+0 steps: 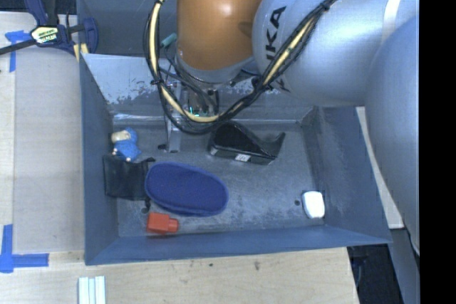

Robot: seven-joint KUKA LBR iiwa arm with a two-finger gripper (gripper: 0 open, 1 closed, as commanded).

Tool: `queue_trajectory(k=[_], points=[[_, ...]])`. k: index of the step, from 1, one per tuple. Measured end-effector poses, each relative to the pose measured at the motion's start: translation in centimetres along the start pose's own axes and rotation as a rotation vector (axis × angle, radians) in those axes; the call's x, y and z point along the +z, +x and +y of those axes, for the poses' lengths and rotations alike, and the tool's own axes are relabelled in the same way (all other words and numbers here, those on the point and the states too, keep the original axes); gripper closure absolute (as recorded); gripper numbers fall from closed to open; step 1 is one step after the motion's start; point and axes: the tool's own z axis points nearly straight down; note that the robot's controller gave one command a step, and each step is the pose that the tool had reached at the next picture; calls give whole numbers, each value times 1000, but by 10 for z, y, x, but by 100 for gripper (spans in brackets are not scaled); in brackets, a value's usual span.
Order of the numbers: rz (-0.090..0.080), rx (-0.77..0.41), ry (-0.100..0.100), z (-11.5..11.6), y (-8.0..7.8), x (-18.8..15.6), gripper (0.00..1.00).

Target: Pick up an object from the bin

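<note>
One gripper [174,140] | at back of bin [335,153] (beside black wedge [246,144]) | grip: cannot tell

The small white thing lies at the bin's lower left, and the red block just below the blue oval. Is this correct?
Not quite: in the camera view the small white thing lies at the lower right of the bin. The red block is indeed just below the blue oval.

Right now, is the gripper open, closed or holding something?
Gripper: cannot be told; it hangs near the back of the bin, beside a black wedge-shaped object.
</note>
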Motion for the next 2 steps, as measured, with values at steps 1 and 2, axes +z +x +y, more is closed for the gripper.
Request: queue_trajectory(k=[1,2], points=[[-5,-178,-3,-34,59,154,0],[-11,51,-4,-9,59,121,0]])
